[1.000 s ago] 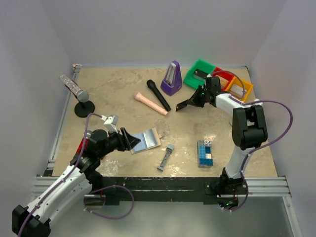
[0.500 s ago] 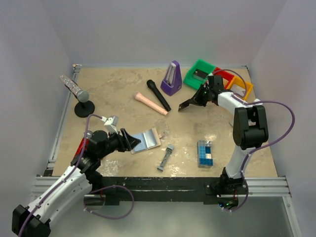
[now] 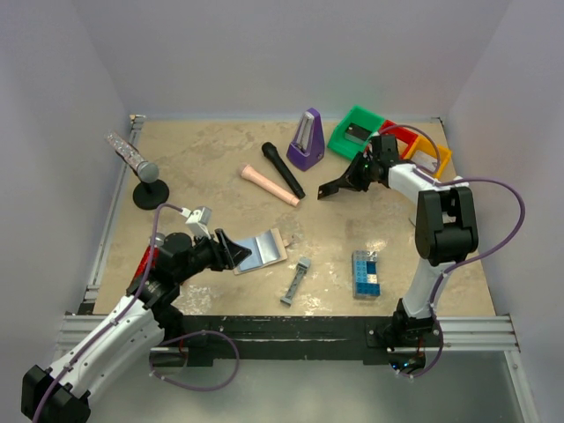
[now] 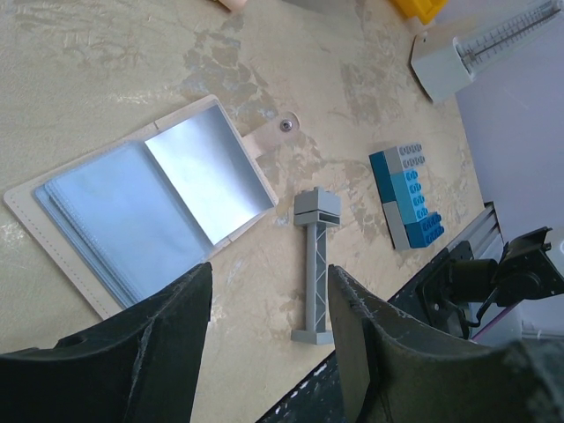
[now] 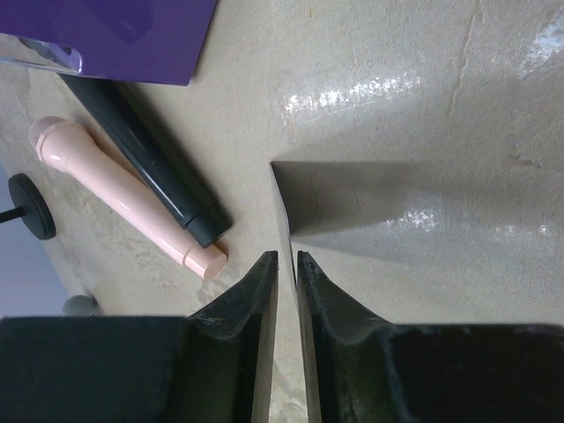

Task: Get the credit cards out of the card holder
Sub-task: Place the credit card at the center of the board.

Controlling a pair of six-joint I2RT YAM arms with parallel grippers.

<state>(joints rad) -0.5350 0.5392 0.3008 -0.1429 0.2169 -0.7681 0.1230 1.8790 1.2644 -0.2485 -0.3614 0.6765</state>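
Top external view, items relative to the holder (image 3: 263,249), which is light blue and lies open and flat on the counter (image 3: 203,167), clear sleeves up
- left pincer (image 3: 233,251): spread wide, at the holder's left edge
- right pincer (image 3: 328,188): well beyond the holder and to its right, fingers a narrow slit apart; a thin card (image 5: 281,207) stands edge-on in the slit, low over the counter; whether it is gripped cannot be told
- grey bar (image 4: 314,264): just right of the holder
- brick stack (image 4: 407,196): further right

Card holder (image 4: 141,207): glossy clear plastic sleeves, pale stitched edging; table (image 4: 88,70) mottled, faintly glossy.
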